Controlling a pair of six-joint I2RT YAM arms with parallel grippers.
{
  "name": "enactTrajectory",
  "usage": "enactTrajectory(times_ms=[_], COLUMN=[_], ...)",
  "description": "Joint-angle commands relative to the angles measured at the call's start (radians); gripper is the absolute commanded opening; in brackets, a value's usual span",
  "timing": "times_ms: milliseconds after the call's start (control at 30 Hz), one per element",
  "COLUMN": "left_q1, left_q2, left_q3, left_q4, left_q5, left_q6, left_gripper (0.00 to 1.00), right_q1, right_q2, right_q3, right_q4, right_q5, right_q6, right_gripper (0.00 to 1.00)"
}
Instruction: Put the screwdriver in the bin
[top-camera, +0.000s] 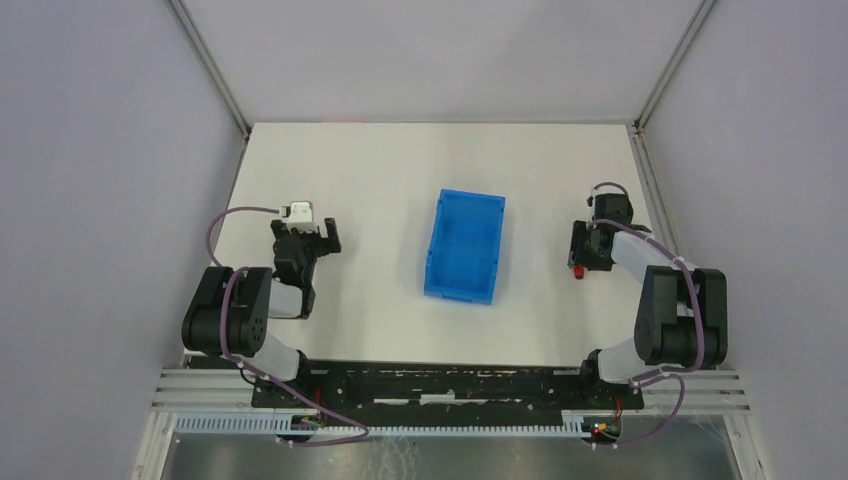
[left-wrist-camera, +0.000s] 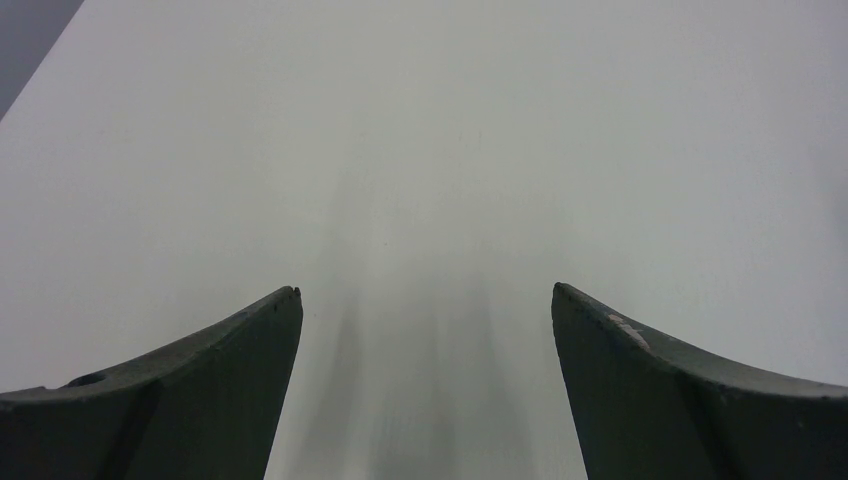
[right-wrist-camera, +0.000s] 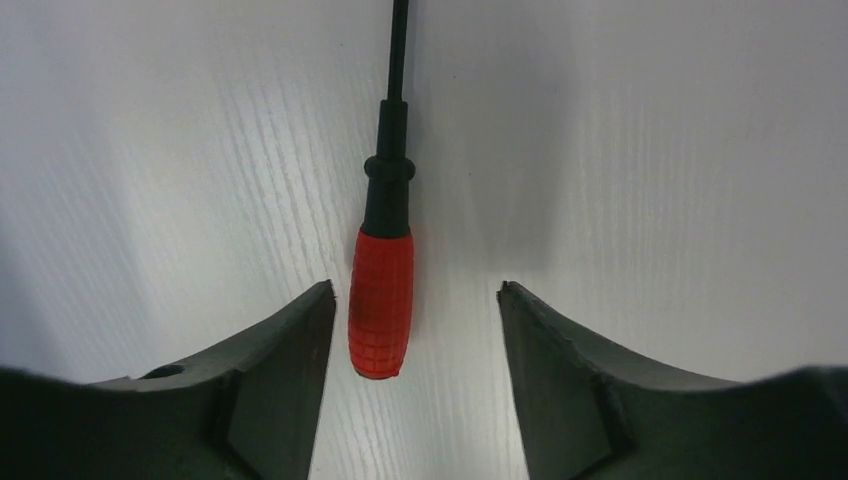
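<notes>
While my right claw (right-wrist-camera: 415, 290) hangs spread open over the table (right-wrist-camera: 650, 150), the screwdriver (right-wrist-camera: 381, 300) lies flat between its fingers. The red handle is just beside one finger and farther from the other, and the black shaft runs straight out ahead. The bin (top-camera: 433, 250) sits well apart, between my two claws. My left claw (left-wrist-camera: 425, 295) hangs open too, its fingers wide above the white top.

White table (top-camera: 370, 310), plain grey walls (top-camera: 90, 150) on three sides, metal corner posts (top-camera: 212, 72), soft even light.
</notes>
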Motion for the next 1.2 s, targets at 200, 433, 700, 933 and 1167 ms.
enactTrajectory(times_ms=[200,433,700,933,1167], left_q1=[0.007,0.007,0.007,0.007,0.007], left_q2=[-0.017,-0.017,-0.017,-0.017,-0.017], left_q3=[0.003,0.003,0.003,0.003,0.003], left_q4=[0.033,0.033,0.032,0.033,0.032], left_q5=[0.014,0.013,0.014,0.013,0.013], left_q6=[-0.029,-0.029,-0.029,-0.029,-0.029], left_gripper=[1.0,1.0,1.0,1.0,1.0], right_q1=[0.039,0.04,0.176,0.699,0.859], right_q2=[0.027,-0.091,-0.211,-0.173,-0.007], right_q3=[0.097,0.412,0.45,0.48,0.446], right_q4=[-0.081,-0.496,-0.485,-0.184,-0.104], right_q5=[0.119,0.138,0.048,0.106,0.176], right_q6=[-0.011,-0.059,0.078,0.346,0.394], right_gripper=[0.0,0.0,0.0,0.0,0.0])
